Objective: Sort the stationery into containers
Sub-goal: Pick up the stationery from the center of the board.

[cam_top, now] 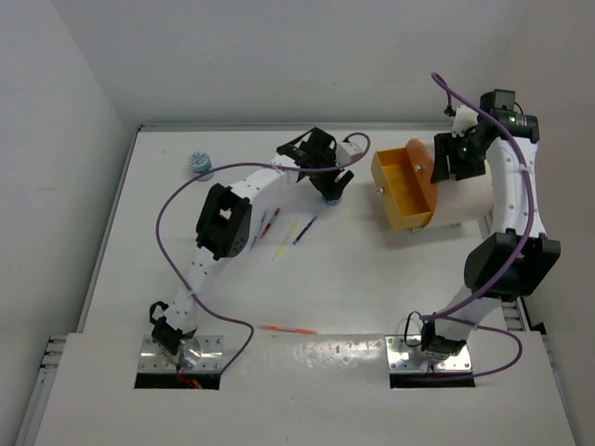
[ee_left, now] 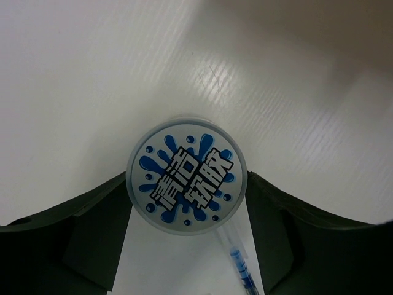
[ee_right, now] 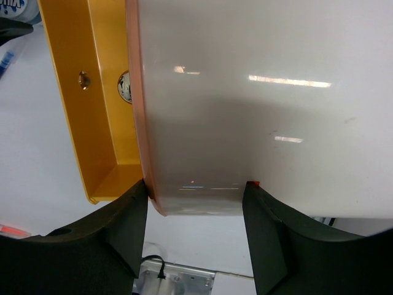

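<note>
Cylinder is showing blue splashes on pale grey, with black-outlined white lettering. Drawer is reading orange-yellow, drum cream.

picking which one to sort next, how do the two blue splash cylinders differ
The far-left cylinder stands free; the middle cylinder sits between the fingers of the left gripper. The middle cylinder has a blue pen right by it, the far-left cylinder none. Both stand upright, blue-and-white.
</note>
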You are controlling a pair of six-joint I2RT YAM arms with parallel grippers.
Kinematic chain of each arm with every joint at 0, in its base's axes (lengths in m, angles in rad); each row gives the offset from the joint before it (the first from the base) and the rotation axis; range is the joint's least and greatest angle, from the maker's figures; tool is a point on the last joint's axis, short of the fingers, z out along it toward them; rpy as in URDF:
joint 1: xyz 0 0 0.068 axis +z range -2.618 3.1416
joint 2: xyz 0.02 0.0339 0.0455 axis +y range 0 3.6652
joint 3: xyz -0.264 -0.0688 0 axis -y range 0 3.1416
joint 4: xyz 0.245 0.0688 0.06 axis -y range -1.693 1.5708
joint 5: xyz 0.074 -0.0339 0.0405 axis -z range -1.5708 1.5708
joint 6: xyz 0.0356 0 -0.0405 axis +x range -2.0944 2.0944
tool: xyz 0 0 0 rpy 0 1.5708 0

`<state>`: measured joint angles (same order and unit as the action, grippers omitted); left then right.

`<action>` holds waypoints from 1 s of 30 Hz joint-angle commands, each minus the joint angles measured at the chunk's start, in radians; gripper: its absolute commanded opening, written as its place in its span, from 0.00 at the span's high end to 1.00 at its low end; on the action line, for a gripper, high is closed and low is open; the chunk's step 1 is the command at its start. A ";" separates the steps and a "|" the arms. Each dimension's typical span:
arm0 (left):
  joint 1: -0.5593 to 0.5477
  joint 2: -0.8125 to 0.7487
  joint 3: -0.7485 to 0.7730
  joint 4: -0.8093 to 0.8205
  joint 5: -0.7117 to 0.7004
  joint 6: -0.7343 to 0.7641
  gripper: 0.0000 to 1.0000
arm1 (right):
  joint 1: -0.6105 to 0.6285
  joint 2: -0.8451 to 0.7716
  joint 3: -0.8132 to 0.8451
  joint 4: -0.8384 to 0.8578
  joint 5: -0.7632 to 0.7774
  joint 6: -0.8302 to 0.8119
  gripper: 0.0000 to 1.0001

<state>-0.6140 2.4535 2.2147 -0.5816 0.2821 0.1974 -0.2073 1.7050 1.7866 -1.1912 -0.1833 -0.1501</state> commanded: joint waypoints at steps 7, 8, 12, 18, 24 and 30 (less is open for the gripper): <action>-0.012 -0.008 0.013 0.022 0.020 -0.027 0.45 | 0.002 0.074 -0.049 -0.217 0.010 0.017 0.45; -0.010 -0.019 0.010 0.028 0.025 -0.030 0.49 | -0.001 0.074 -0.050 -0.219 0.011 0.015 0.45; -0.001 -0.100 -0.024 0.080 0.083 -0.082 0.64 | 0.000 0.070 -0.056 -0.217 0.010 0.015 0.45; -0.001 -0.309 -0.056 0.175 0.111 -0.156 0.74 | 0.002 0.067 -0.059 -0.214 0.005 0.015 0.45; -0.007 -0.407 0.051 0.157 0.077 -0.176 0.79 | 0.000 0.070 -0.053 -0.212 -0.004 0.021 0.45; -0.049 -0.441 0.126 0.152 0.106 -0.219 0.81 | 0.002 0.067 -0.050 -0.214 -0.008 0.021 0.45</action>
<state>-0.6250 2.0380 2.2948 -0.4706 0.3534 0.0273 -0.2070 1.7050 1.7874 -1.1927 -0.1856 -0.1520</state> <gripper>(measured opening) 0.701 0.577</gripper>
